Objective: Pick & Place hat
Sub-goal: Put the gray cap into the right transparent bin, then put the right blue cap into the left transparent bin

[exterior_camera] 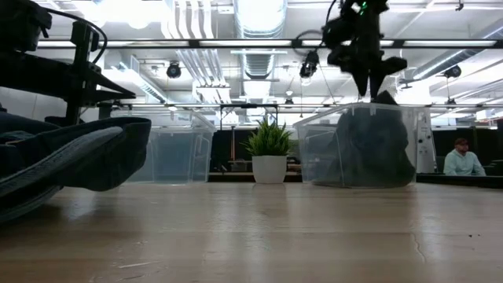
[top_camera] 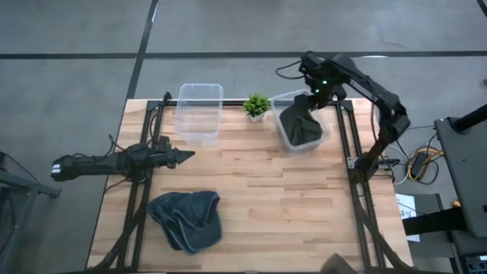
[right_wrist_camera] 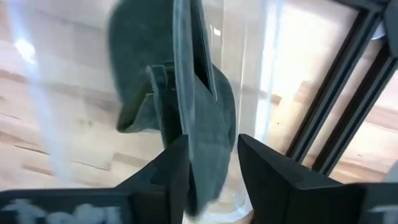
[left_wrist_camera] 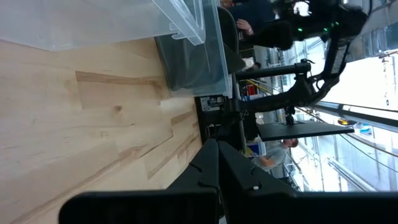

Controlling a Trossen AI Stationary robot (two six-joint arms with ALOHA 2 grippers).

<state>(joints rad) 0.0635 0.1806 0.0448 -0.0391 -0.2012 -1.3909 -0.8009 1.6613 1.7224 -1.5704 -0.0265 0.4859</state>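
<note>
A dark grey hat (top_camera: 300, 129) sits in the clear bin (top_camera: 326, 138) at the table's far right. My right gripper (top_camera: 313, 97) stands over that bin, pointing down, partly open over the hat's upstanding part. In the low view the hat (exterior_camera: 373, 149) fills the bin below the gripper (exterior_camera: 368, 90). A second heap of dark grey hats (top_camera: 186, 221) lies flat on the table near its front left. My left gripper (top_camera: 186, 156) waits shut, low over the table's left side, touching nothing. My right gripper (right_wrist_camera: 211, 168) has an upstanding fold of the hat (right_wrist_camera: 208, 140) just below its two fingers. The fingers come from above, pointing down into the bin. The rest of the hat (right_wrist_camera: 143, 93) sits below the fingers, and its lower part lies in the bin.
An empty clear bin (top_camera: 199, 113) stands at the far left-centre, with a small potted plant (top_camera: 256, 106) between the two bins. Bare wood lies across the table's middle and near right. A person (exterior_camera: 462, 157) sits in the room beyond the table.
</note>
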